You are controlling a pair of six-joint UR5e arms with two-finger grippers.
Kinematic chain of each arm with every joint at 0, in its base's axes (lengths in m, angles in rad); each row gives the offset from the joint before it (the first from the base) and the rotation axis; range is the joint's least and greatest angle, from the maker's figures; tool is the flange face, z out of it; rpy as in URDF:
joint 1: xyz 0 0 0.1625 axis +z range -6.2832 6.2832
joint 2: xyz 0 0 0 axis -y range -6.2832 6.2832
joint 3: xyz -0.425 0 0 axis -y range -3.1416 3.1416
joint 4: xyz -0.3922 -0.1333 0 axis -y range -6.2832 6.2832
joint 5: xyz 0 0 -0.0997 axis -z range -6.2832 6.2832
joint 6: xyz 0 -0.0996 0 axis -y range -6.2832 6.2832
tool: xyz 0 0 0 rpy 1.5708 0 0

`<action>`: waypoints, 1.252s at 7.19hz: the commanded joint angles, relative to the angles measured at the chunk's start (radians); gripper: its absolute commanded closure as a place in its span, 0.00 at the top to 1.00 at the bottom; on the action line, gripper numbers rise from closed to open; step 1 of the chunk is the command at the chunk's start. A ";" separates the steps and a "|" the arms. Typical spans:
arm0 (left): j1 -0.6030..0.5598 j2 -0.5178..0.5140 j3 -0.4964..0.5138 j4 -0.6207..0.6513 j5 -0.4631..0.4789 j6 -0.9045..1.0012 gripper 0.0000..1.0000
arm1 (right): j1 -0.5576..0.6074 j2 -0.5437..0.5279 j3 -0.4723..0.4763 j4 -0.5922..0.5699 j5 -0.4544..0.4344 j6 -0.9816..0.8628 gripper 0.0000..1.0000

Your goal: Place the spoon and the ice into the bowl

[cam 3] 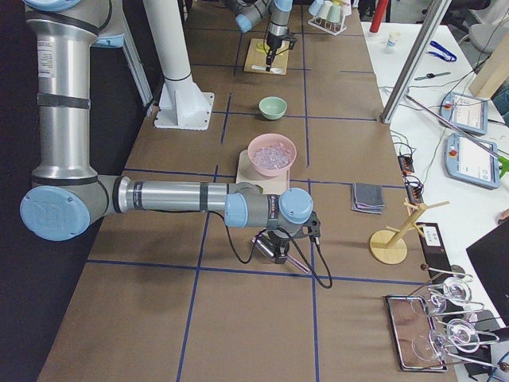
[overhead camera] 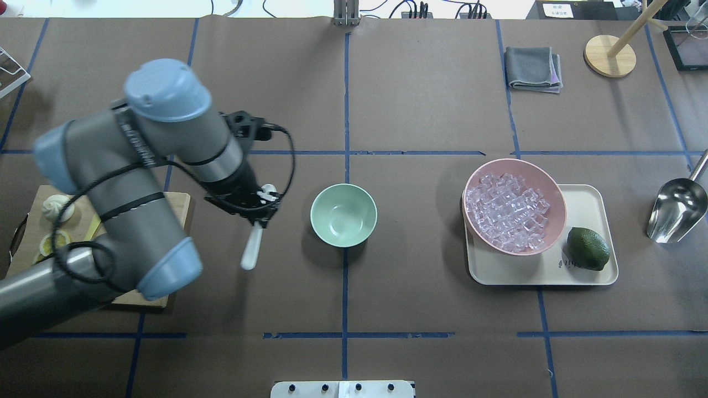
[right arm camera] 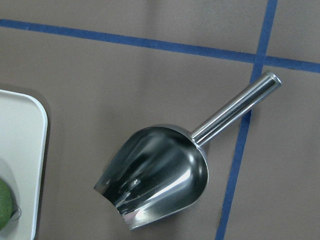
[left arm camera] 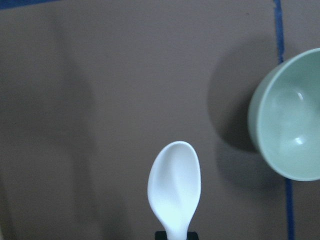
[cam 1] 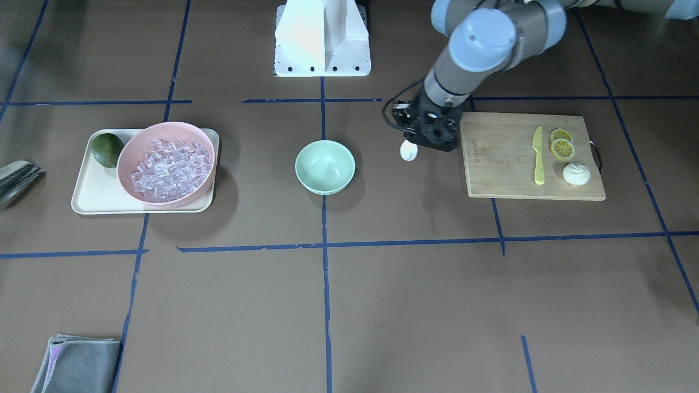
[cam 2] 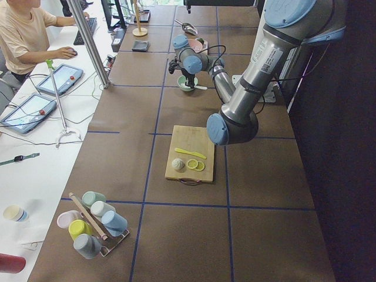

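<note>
Nearest the left wrist lens, the spoon [left arm camera: 174,182] is seen scoop-first, its handle pinched in the left gripper [overhead camera: 260,219], which is clamped on it. It is held clear of the table, roughly level, between the board [cam 1: 502,158] and the bowl [overhead camera: 343,215], near the bowl but apart from it. Nothing is seen in the bowl (neither of the 2 items is in).

The ice [overhead camera: 506,213] is heaped in the pink bowl [overhead camera: 553,185] on the tray [overhead camera: 586,271], well apart on the robot's right. Over there the right gripper [cam 3: 277,253] hangs above a metal scoop [right arm camera: 155,175]. Its jaws are open.

The step in hand, as judged, is the carrying of the spoon over the bowl. The scoop should be brought past the near rim to the middle and lowered inside before the jaws are parted. It should be let go low, so that a light bowl is not tipped.
</note>
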 commanded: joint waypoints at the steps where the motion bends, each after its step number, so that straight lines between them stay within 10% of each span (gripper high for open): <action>1: 0.057 -0.185 0.224 -0.068 0.013 -0.046 0.01 | -0.003 0.002 -0.001 0.000 0.013 -0.003 1.00; 4: 0.065 -0.231 0.345 -0.191 0.021 -0.046 0.17 | -0.010 0.000 -0.001 0.000 0.011 -0.003 1.00; 6: 0.060 -0.228 0.345 -0.191 0.022 -0.041 0.70 | -0.019 0.002 0.000 0.000 0.013 -0.001 1.00; 9: 0.045 -0.161 0.255 -0.186 0.021 -0.049 0.72 | -0.031 0.017 0.005 0.011 0.011 0.000 1.00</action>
